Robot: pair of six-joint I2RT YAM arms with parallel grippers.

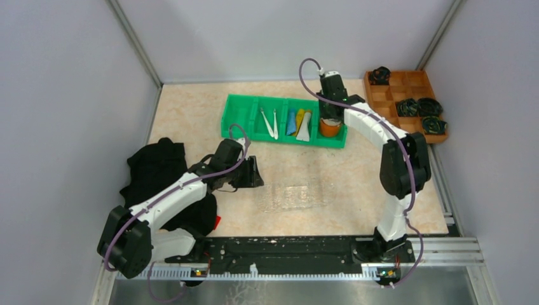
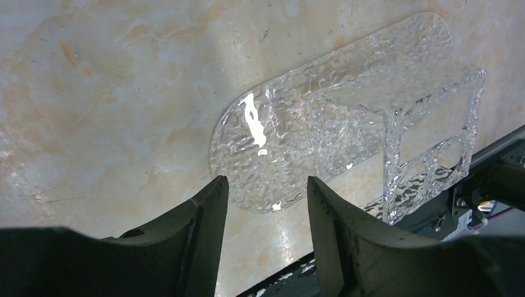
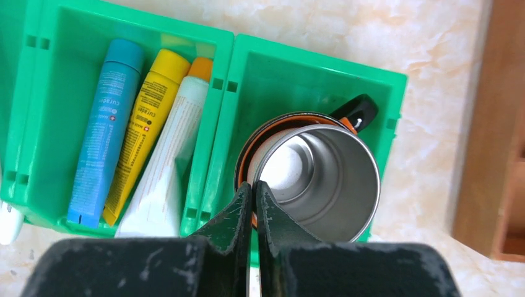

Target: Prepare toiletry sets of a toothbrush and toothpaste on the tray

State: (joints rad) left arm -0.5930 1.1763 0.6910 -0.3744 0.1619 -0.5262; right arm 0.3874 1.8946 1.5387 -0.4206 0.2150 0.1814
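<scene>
- Meanwhile, bin (image 1: 236, 121) sits beyond tray (image 1: 295, 194), well apart.
- Tray: left gripper (image 2: 266, 185) hovers near its rounded end, half open, holding nothing.
- Cup (image 3: 322, 179), in bin's end compartment: right gripper (image 3: 255, 185) pinched shut on its rim.
- Toothpastes (image 3: 102, 130): next compartment.
- Toothbrushes (image 1: 269, 123): compartment beyond.

Right wrist view: cup (image 3: 334, 185) rim hidden where the right gripper (image 3: 254, 187) pinches it, white tube (image 3: 162, 179) near end behind that gripper, white object (image 3: 7, 221) cut off left; top view: black items (image 1: 419, 107) in far-right box (image 1: 400, 82) too small to identify.
</scene>
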